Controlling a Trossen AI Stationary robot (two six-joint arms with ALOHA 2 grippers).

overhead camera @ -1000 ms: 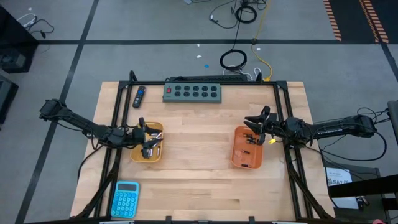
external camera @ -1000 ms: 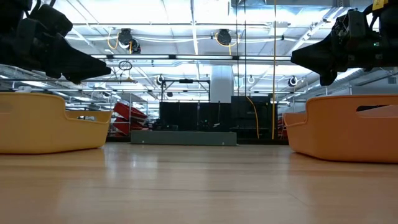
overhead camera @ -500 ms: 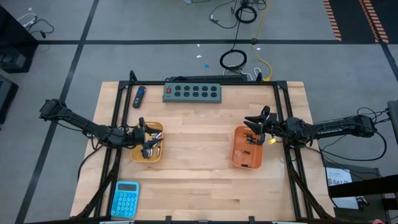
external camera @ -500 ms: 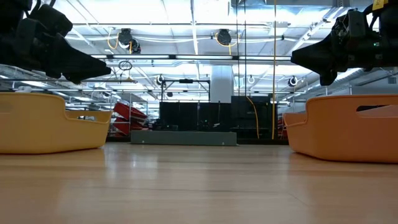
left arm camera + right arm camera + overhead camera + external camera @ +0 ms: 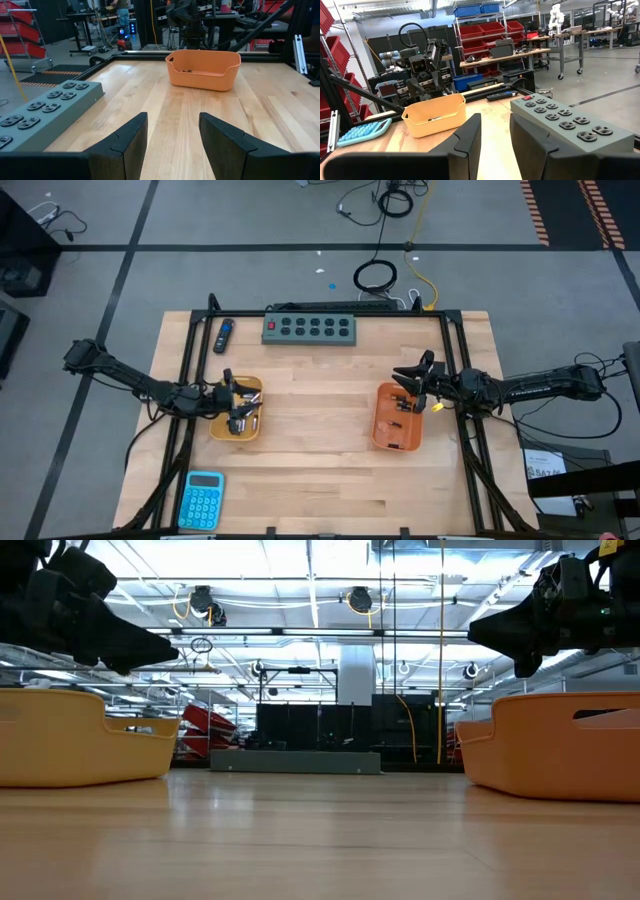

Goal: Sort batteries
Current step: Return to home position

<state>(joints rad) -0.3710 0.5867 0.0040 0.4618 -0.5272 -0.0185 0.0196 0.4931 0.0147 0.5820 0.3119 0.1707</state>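
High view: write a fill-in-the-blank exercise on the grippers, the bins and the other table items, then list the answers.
1. The left gripper hangs over the yellow bin with its fingers ____.
2. The right gripper hangs over the orange bin, which stands on the ____ side of the table in the high view.
3. The calculator is coloured ____.
4. The power strip has one ____ switch.

Missing words: open; right; blue; red.

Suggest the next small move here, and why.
Probably draw both arms back to rest. The left gripper over the yellow bin and the right gripper over the orange bin are open and empty, and the only batteries in view lie inside the bins.
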